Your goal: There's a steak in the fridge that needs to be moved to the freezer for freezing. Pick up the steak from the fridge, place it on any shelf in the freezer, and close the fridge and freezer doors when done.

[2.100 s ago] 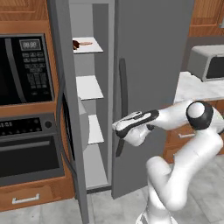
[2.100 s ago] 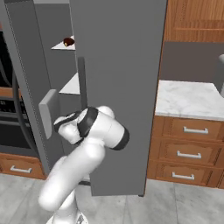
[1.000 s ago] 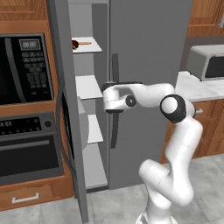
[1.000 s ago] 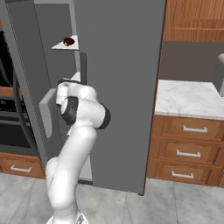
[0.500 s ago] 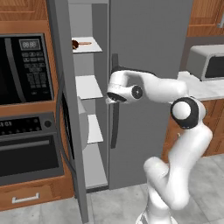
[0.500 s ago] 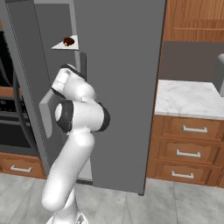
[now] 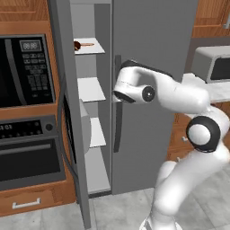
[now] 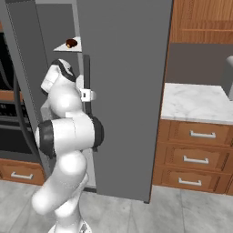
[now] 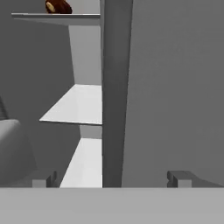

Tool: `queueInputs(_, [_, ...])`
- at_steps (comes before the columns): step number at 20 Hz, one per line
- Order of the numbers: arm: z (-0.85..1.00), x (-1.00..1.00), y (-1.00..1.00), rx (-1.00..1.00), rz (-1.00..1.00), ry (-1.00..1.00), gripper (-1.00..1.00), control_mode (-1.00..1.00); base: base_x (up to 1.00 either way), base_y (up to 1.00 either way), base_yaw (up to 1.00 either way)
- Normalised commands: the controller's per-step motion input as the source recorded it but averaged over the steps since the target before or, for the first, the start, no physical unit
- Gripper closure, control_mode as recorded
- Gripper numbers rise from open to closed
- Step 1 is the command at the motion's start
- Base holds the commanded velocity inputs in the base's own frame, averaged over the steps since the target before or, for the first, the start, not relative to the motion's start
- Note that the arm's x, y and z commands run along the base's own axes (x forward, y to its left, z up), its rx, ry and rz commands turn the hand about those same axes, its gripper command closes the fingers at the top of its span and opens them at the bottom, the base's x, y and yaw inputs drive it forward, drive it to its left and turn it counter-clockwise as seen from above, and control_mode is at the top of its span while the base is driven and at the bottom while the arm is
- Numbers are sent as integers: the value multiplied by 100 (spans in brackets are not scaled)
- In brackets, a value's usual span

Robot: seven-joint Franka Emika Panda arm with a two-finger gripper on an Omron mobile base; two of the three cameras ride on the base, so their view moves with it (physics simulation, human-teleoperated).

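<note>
The steak (image 7: 77,44) (image 8: 71,43) (image 9: 58,6) lies on the top shelf (image 9: 57,16) of the freezer (image 7: 92,112), the narrow open compartment. The freezer door (image 7: 60,90) stands wide open to the left. The wide fridge door (image 7: 152,54) is shut flat. My gripper (image 9: 113,179) (image 8: 86,94) is open and faces the fridge door's long vertical handle (image 9: 116,87) (image 7: 117,117), with one fingertip on each side of it and nothing held. The steak is well above the hand.
A built-in microwave (image 7: 24,72) and oven (image 7: 27,157) fill the wall left of the freezer door. To the right stands a marble counter (image 8: 195,104) over wooden drawers (image 8: 195,159), with a small appliance (image 7: 211,63) on it.
The fridge door swung shut early on. My hand then rose from low in front of the door and turned to face its handle.
</note>
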Motion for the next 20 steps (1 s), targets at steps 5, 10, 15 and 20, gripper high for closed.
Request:
queueInputs(5, [41, -90, -54, -16, 0, -11, -100, -100, 0, 0, 0])
queueInputs(10, [7, -100, -99, -25, 0, 0, -100, -100, 0, 0, 0])
queueInputs(15, [58, -99, -100, -24, 1, -5, -100, -100, 0, 0, 0])
queueInputs(20, [59, -88, -79, -50, -1, -33, -100, -100, 0, 0, 0])
